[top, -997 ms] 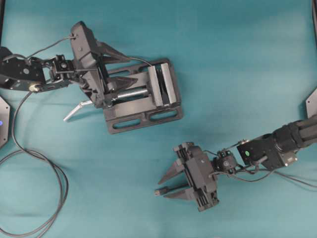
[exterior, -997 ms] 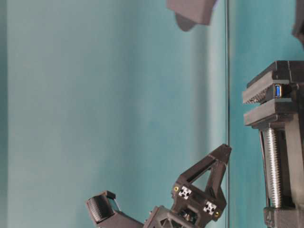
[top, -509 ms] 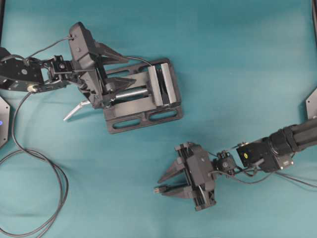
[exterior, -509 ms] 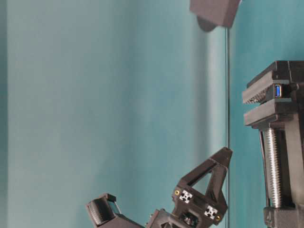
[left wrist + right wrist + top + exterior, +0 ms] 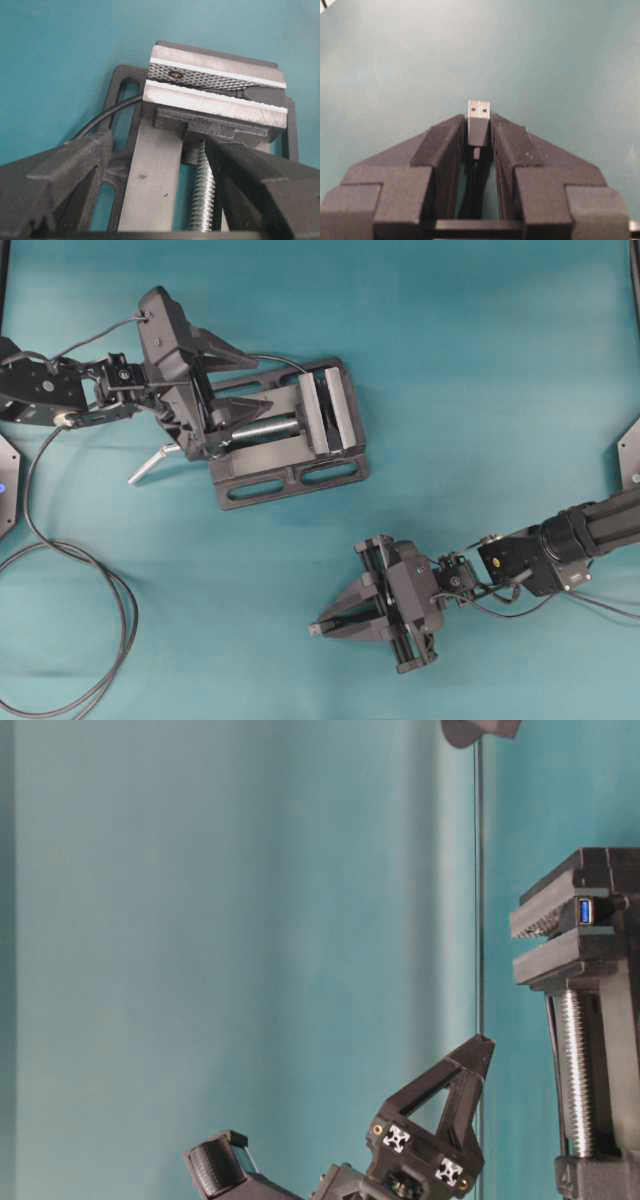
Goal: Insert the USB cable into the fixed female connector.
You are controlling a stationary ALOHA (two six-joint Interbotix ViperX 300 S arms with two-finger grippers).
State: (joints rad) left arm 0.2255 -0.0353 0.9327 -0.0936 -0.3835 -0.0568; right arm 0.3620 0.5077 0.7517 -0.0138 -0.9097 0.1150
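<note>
**Inspector A:** At five o'clock of the overhead view, the right gripper [image 5: 335, 622] has its fingers [image 5: 440, 145] pressed against both sides of the plug [image 5: 478, 124], clamped on it. The metal tip juts past the fingertips, pointing to nine o'clock. The mat [image 5: 480, 370] lies below; I cannot tell if the plug is off it yet.

**Inspector B:** And the socket [image 5: 585, 910]?

**Inspector A:** Held in the vise [image 5: 300, 430] at eleven o'clock, well apart from the plug, its blue opening showing in the table-level view. The left gripper [image 5: 255, 380] stands wide apart, astride the vise screw [image 5: 202, 200], holding nothing.

**Inspector B:** Risks?

**Inspector A:** In my judgement, the hold is only on the plug's short body. It could pivot when lifted, and a tilted tip would jam against the socket's rim. The trailing cable may also drag it askew.
</note>
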